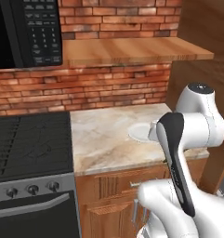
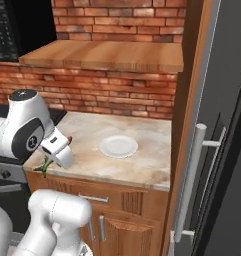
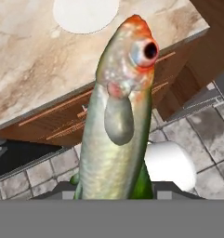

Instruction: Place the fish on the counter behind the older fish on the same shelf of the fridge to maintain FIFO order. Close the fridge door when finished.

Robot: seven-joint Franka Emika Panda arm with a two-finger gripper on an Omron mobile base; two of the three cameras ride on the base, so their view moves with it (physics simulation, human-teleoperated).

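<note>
The fish point(image 3: 118, 121), olive-green with a pale belly and a reddish head, stands up between my fingers in the hand view. My gripper point(image 3: 115, 191) is shut around its middle. In the right base view the gripper point(image 2: 50, 161) hangs at the counter's point(image 2: 142, 167) front left edge, with a bit of green fish point(image 2: 44, 167) poking out below it. The fish is off the counter point(image 1: 104, 135), held over the cabinet fronts and floor. The grey fridge point(image 2: 227, 115) with its silver handle point(image 2: 192, 185) stands to the right. Its shelf is hidden.
A white plate point(image 2: 119, 146) lies bare on the counter, also seen as the plate point(image 1: 141, 131) beside my arm. A black stove point(image 1: 29, 144) borders the counter on the left, under a microwave point(image 1: 25, 28). A wooden wall shelf point(image 2: 107, 55) overhangs the counter.
</note>
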